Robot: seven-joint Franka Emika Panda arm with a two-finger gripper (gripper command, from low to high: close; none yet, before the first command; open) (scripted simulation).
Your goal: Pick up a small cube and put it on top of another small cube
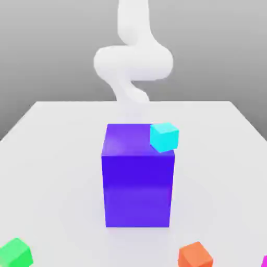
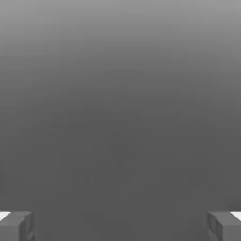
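Note:
A small cyan cube shows at the top front corner of a tall purple block, on the exterior view's right side of it. A small green cube lies on the table at the near left, and a small orange cube at the near right. In the hand view my gripper is open, its two grey fingertips far apart with nothing between them, against plain grey background. The white arm rises behind the purple block.
A sliver of a magenta thing shows at the exterior view's right edge. The light grey table spreads around the purple block, which stands in its middle.

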